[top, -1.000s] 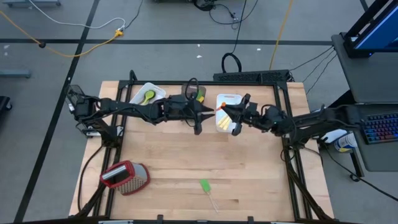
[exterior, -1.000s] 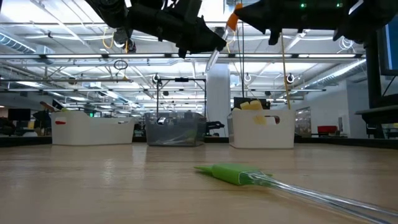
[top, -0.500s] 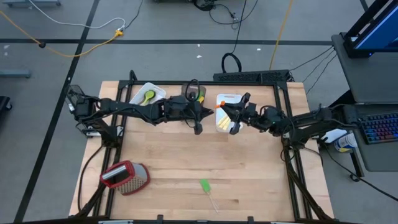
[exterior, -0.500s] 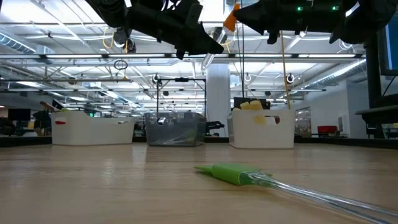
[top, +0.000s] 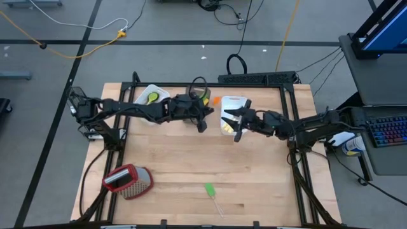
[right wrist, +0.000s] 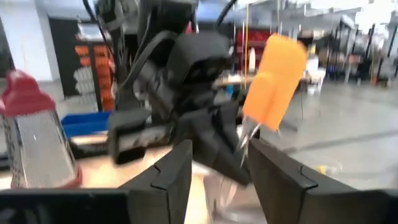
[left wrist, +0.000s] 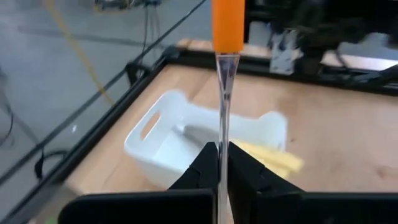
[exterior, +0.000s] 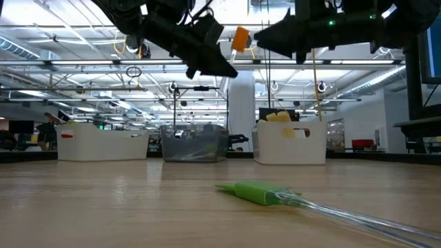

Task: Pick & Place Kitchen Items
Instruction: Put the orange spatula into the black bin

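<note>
Above the far edge of the desk [top: 191,165], we see a handover: the left tool [left wrist: 222,163] pinches the clear stem of the orange spatula [left wrist: 227,25], while the right tool [top: 236,125], fingers spread, hangs just beside it over the white tub [top: 233,102]. We judge the sorting step under way; next the left arm must carry the spatula to its bin and let go. The left wrist view shows yellow utensils [left wrist: 268,155] lying in that tub, also visible in the low view. The high view shows a green spatula [top: 210,191] lying on the near part of the desk, well apart from the tub.
</note>
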Available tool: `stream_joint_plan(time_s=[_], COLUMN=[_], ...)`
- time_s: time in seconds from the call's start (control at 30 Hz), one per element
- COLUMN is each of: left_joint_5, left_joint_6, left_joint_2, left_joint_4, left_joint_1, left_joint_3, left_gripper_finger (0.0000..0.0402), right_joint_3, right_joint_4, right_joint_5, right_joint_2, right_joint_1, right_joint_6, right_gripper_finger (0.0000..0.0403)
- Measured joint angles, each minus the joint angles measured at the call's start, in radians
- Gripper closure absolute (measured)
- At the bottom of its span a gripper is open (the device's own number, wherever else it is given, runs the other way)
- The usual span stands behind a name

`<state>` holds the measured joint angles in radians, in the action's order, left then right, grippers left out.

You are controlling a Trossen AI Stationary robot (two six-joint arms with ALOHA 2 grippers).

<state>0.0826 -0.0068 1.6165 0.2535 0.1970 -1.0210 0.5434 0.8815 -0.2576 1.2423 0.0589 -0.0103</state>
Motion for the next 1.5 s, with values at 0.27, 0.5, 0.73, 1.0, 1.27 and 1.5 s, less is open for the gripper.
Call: stream_joint_plan(time_s=[0.27, 0.5, 0.73, 1.0, 1.27, 1.5], left_joint_5=[-0.008, -0.052, -0.057, -0.138, -0.137, -0.126], left_joint_6=[-0.097, -0.111, -0.113, -0.112, -0.128, -0.094], left_joint_2=[0.0, 0.0, 0.02, 0.131, 0.18, 0.199], left_joint_4=[-0.137, -0.348, -0.41, -0.409, -0.415, -0.402], left_joint_1=[0.123, 0.251, 0.303, 0.305, 0.32, 0.322], left_joint_3=[0.0, 0.0, 0.004, 0.008, 0.007, 0.006], left_gripper_finger=[0.0393, 0.0391, 0.0391, 0.0391, 0.0392, 0.0372], right_joint_3=[0.0, 0.0, 0.0, 0.0, 0.0, 0.0], right_joint_4=[-0.113, -0.108, -0.108, -0.115, -0.116, -0.117], right_joint_5=[-0.001, -0.002, -0.002, -0.002, -0.002, -0.002], right_joint_2=[0.0, 0.0, 0.0, 0.0, 0.0, 0.0], right_joint_1=[0.0, 0.0, 0.0, -0.001, -0.002, -0.002], right_joint_6=[0.089, 0.089, 0.089, 0.088, 0.085, 0.085], right_gripper_finger=[0.025, 0.0256, 0.0259, 0.0261, 0.0261, 0.0261])
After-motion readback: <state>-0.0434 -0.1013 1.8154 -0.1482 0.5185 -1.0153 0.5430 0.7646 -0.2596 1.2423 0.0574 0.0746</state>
